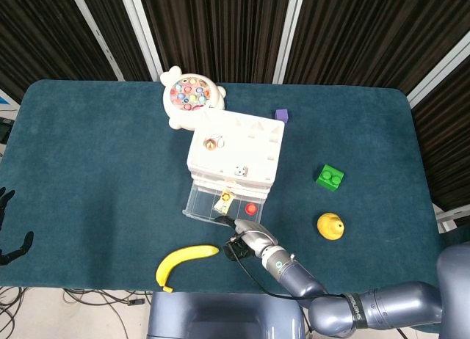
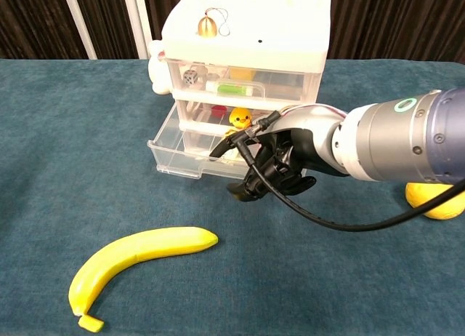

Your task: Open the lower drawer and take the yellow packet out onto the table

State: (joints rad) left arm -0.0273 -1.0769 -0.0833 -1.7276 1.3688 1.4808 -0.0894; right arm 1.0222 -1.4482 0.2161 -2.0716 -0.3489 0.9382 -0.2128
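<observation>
Now we had our right hand hooked on the lower drawer front, fingers curled; the yellow packet looked light, crinkly, best pinched edgewise.

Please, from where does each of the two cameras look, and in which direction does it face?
Head view: sits high above the near edge, looks down on the teal table; the grey right arm and black right hand show, plus the dark left hand at the left edge.
Chest view: sits low, faces forward across the table toward the white plastic drawer cabinet; only the right hand and forearm show.
Both share the cabinet, the open clear lower drawer and the yellow banana.
</observation>
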